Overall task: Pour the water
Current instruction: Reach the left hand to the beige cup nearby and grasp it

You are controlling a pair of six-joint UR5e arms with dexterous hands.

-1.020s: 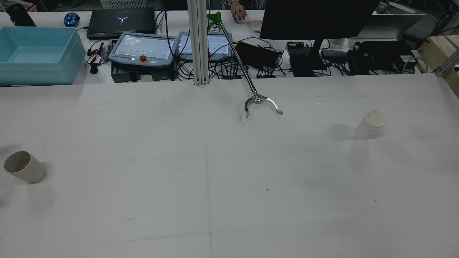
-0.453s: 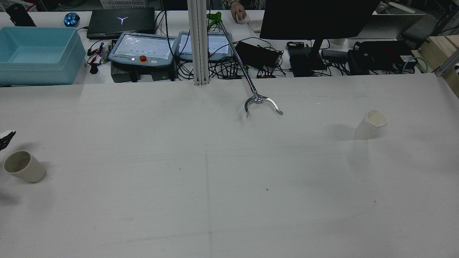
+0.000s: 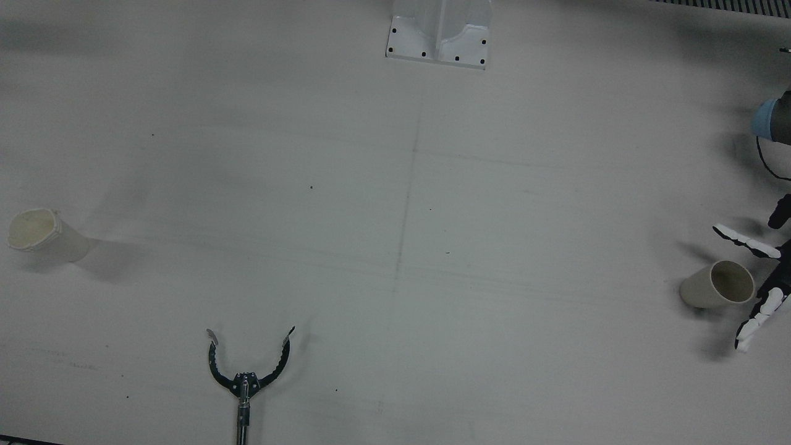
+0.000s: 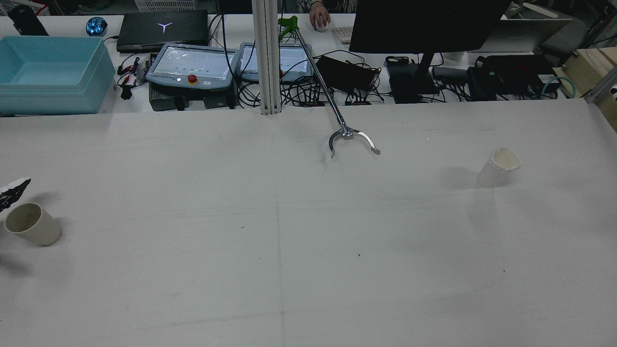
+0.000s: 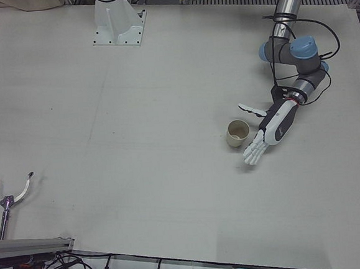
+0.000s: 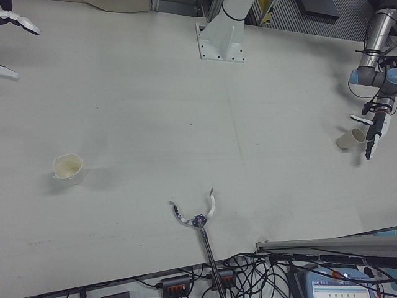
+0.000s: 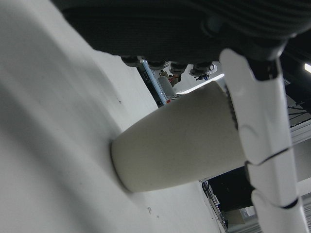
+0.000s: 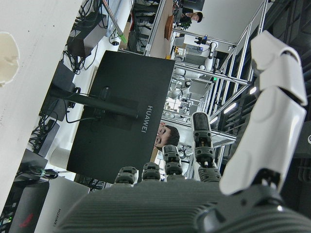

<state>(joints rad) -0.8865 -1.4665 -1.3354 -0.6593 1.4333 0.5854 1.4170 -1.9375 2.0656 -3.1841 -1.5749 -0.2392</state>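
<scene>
A beige cup stands upright on my left side, well in from the table's edges, also seen in the rear view and the front view. My left hand is open right beside it, thumb on one side and fingers on the other, with no visible contact. The left hand view shows the cup close before the palm. A white crinkled cup stands far off on the right side. My right hand is open and hovers away from that cup, at the view's corner.
A metal reacher-grabber lies at the table's far middle edge with its claw spread. A white post base is bolted near the robot's side. Beyond the table are a blue bin, teach pendants, a monitor and a person's hand.
My left hand has come into the rear view at its left edge and moved closer to the beige cup. Both cups and the grabber have not moved.
</scene>
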